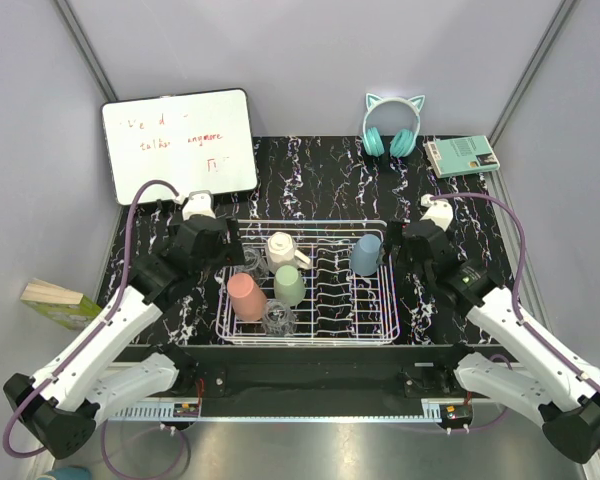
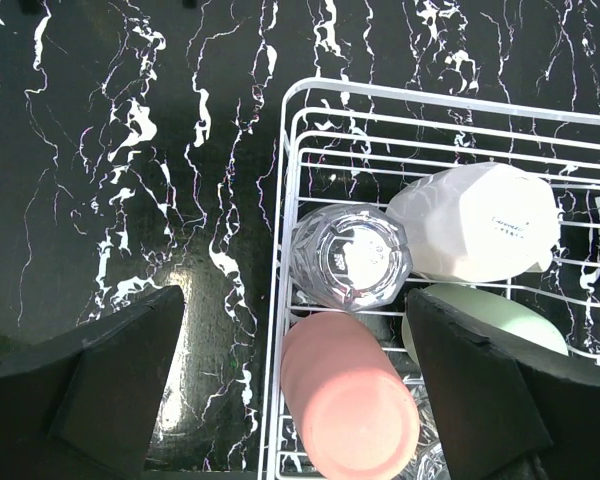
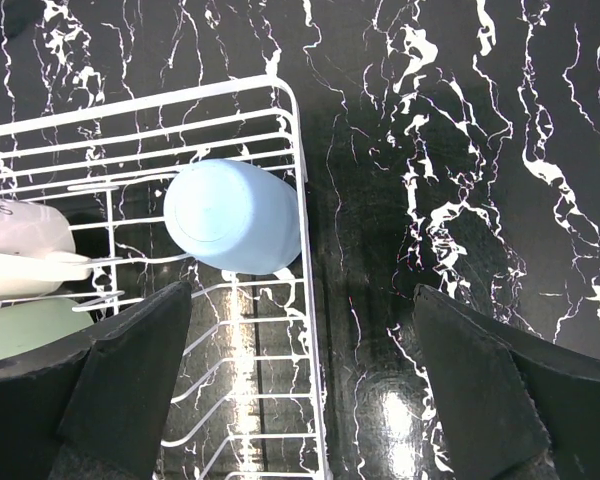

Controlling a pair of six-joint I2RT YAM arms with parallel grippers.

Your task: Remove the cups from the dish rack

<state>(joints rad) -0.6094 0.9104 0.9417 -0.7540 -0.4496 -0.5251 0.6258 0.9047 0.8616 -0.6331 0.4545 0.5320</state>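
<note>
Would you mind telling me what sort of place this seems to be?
Probably a robotics lab test cell rather than a kitchen: plain grey panel walls enclose a marble-patterned table, and a whiteboard and cat-ear headphones sit behind the dish rack.

Arm links: glossy white shells on the left arm [image 1: 100, 340] and the right arm [image 1: 520, 325], with black joint housings between them.
Bases: chunky black motor blocks [image 1: 55, 425] at each arm's near end.
Cables: a thin purple cable [image 1: 130, 230] runs along each arm.
Wrist caps: small white housings [image 1: 198, 205].
Fingers: broad matte-black wedge fingers [image 2: 110, 390], angular and flat-faced, the same on the right [image 3: 120, 385].
</note>
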